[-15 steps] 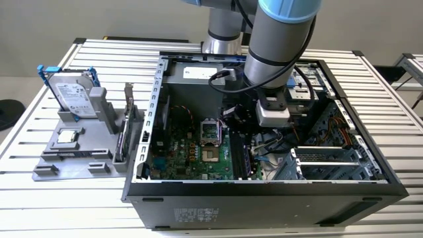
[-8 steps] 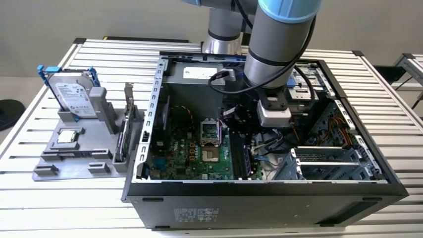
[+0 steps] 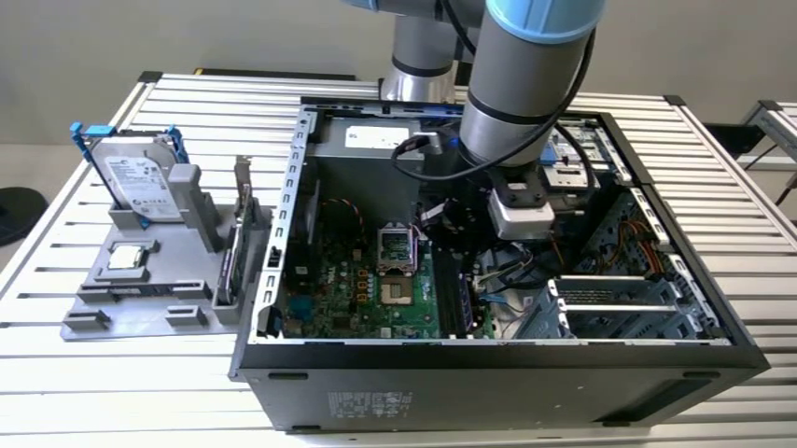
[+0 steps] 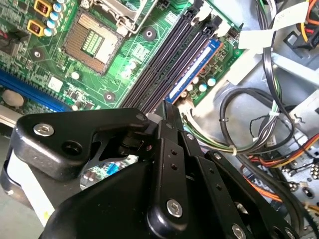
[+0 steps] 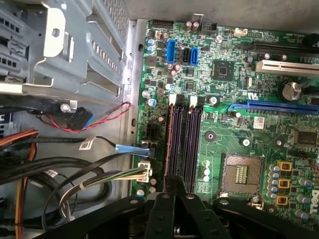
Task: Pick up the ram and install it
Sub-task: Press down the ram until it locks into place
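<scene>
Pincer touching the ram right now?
Cannot tell. In the second wrist view the pincer tip lines up with the near end of the ram, but the pincer's own body hides whether there is contact or a gap.

One computer case [image 3: 498, 373], one motherboard [image 3: 361, 289], one hard drive [image 3: 134, 182], one ram stick [image 4: 194, 69]

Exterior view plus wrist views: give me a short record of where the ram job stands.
case: open, on the table
arm: reaching down into the case
gripper: over one end of the memory slots
ram: standing in the outermost slot, on the cable side; full seating cannot be told
holder: on the exterior view's left, with the hard drive upright in it
</scene>
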Available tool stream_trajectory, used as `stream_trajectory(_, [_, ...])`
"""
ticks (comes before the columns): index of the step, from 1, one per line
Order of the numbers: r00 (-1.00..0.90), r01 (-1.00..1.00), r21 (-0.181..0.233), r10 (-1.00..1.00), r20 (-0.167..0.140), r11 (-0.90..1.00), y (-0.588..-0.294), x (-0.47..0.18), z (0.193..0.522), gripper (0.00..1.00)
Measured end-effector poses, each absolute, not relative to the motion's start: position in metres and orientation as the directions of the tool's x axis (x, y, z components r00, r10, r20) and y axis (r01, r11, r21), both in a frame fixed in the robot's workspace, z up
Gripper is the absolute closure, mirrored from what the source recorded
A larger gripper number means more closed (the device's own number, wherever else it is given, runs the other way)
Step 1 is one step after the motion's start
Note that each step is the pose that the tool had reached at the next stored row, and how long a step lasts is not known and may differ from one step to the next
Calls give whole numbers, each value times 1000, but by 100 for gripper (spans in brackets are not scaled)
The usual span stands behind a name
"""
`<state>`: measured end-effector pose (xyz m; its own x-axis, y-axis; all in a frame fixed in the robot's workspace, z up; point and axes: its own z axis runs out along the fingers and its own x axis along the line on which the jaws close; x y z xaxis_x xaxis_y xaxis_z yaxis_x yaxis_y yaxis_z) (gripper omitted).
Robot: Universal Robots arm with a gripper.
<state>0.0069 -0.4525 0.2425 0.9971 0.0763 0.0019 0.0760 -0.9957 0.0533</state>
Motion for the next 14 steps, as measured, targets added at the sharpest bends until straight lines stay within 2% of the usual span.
stream_trajectory(14, [989,151,52,151,2,-987,-452,7,242,100])
